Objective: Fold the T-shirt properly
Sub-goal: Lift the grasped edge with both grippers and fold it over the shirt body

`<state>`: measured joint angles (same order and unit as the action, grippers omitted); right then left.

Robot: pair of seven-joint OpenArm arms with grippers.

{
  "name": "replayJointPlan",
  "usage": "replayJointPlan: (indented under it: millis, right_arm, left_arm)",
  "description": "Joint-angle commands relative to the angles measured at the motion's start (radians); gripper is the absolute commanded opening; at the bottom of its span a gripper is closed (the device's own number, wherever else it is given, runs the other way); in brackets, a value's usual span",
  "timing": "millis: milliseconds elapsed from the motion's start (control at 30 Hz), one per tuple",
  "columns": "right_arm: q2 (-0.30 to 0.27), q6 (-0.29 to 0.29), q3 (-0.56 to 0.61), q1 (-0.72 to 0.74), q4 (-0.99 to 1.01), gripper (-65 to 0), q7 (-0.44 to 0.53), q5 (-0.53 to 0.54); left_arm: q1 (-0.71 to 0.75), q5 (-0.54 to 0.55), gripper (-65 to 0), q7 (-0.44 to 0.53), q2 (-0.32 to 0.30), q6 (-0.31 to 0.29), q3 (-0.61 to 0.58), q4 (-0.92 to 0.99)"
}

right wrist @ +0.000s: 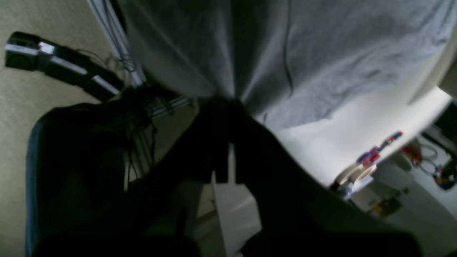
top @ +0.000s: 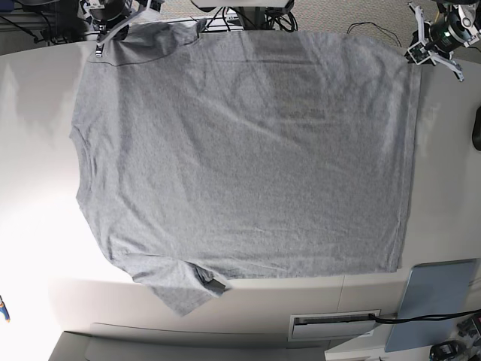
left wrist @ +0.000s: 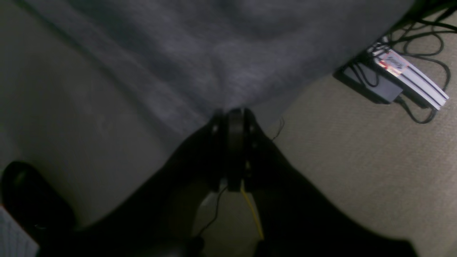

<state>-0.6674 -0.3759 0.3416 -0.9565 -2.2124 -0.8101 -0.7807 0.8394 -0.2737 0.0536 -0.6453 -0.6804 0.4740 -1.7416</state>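
Your left pincer (left wrist: 234,113) is pressed together on the edge of the T-shirt (left wrist: 200,60): in the left wrist view the grey cloth fans upward from the closed tips in soft folds. In the base view that pincer (top: 418,54) sits at the top right corner of the T-shirt (top: 248,162), where the hem is held up above the tabletop (top: 37,226).

Your right pincer (right wrist: 223,101) is likewise pinching the T-shirt (right wrist: 321,53); in the right wrist view, creases radiate from the dark tips, though the fingers are too dark to show much detail. In the base view it (top: 103,41) holds the top left corner, near the sleeve.

Between your two grips the T-shirt's edge is stretched in the air, well above the table; the cloth is spread out plain side up, covering most of the tabletop. Its neckline faces the left edge. The near sleeve is folded over at the bottom left. A blue-grey pad (top: 436,304) lies at the bottom right, apart from the cloth. A power strip (left wrist: 410,76) with tangled cables lies on the floor.
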Motion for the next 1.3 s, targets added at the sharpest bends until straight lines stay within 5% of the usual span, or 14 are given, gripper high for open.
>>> replayJointPlan:
  millis: [0,233,500,900,1267]
  right_arm:
    - [-0.012,0.034,-0.003,-0.01,-0.019,-65.0,-0.001,-0.032]
    - [-0.012,0.146,-0.003,0.072,-0.019,-65.0,0.002,-0.118]
    - [-0.012,0.148,-0.003,0.245,-0.018,-65.0,0.042,-0.021]
    - [-0.048,0.151,-0.002,0.435,0.073,-65.0,0.142,0.11]
    - [-0.08,0.186,-0.002,0.575,0.143,-65.0,0.185,0.169]
  left_arm:
    - [0.005,0.039,-65.0,0.014,-0.017,0.033,0.023,-0.014]
    - [-0.052,0.18,-65.0,-0.044,-0.017,0.066,0.067,-0.015]
    - [-0.171,0.282,-65.0,-0.098,-0.013,0.067,0.065,-0.006]
    - [-0.278,0.281,-65.0,-0.134,0.069,0.067,0.013,0.011]
    - [-0.406,0.282,-65.0,-0.217,0.069,0.142,-0.021,0.011]
